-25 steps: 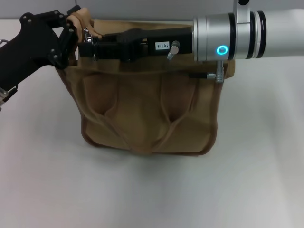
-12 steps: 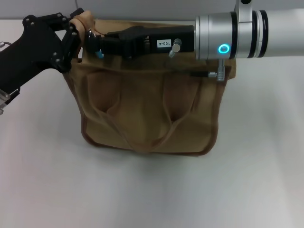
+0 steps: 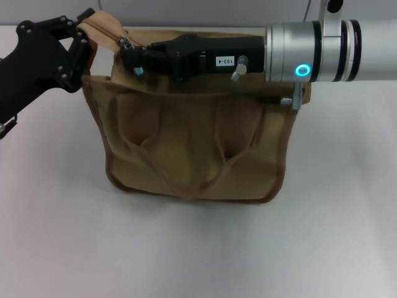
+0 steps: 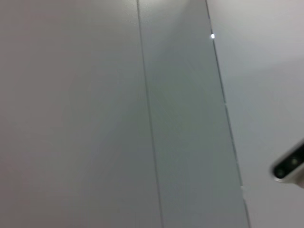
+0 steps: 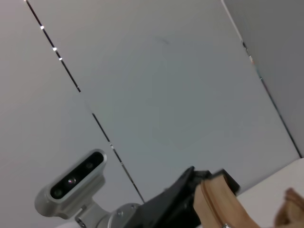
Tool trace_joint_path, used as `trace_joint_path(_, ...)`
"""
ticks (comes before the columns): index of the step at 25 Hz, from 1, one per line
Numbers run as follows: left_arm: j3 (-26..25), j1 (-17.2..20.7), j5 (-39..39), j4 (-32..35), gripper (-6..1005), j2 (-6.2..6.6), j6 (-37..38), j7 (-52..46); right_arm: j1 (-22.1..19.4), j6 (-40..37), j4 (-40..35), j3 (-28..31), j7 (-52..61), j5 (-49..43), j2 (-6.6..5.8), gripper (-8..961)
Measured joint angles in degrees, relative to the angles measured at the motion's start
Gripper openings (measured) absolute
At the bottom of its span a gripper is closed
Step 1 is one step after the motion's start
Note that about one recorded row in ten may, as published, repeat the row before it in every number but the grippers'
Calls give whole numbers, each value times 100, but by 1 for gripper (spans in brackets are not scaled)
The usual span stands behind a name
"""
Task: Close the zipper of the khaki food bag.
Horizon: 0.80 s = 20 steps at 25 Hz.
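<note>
Both pincers sit at the far top edge of the khaki food bag (image 3: 192,143), one coming from each side. The left pincer (image 3: 84,38), black and angular, reaches in from the left and is closed on the tan fabric end at the bag's top left corner, holding it raised a little above the bag's rim; the right wrist view shows that same tan strip (image 5: 219,204) clamped against dark pincer parts. The right pincer (image 3: 131,57) lies along the top of the bag from the right, its silver forearm and black body stretched over the opening, with its tip just beside the left corner. At that tip a small silver pull tab (image 3: 126,43) shows, but whether the fingers are clamped on it or only next to it cannot be told.

The bag stands in the middle of the white surface (image 3: 198,248), its broad front face toward the camera, with a looped handle (image 3: 186,177) hanging down across the front. Brown piping runs along its lower edge and sides. The zipper (image 3: 115,34) runs along the top edge, mostly hidden behind the right arm; only its left end near the raised corner is visible.

The left wrist view shows pale wall panels and, at the right edge, part of the other arm's wrist camera.
</note>
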Motion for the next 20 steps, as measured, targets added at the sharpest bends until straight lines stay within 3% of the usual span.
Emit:
trace_joint_path(5,-257,42,-92,-153,62,5,-160,2,-360,56,-211,31,-28,6,1,11)
trace_joint_path(17,-424,176,-125,-212,68,20,-514,-48,-2402,-318,-1433,178,-211,159,-56,48)
trace_joint_path(20,-411,186,-125,-213,69,22,-516,-57,-2549,-455,-1444,349,-327,160,-57,58)
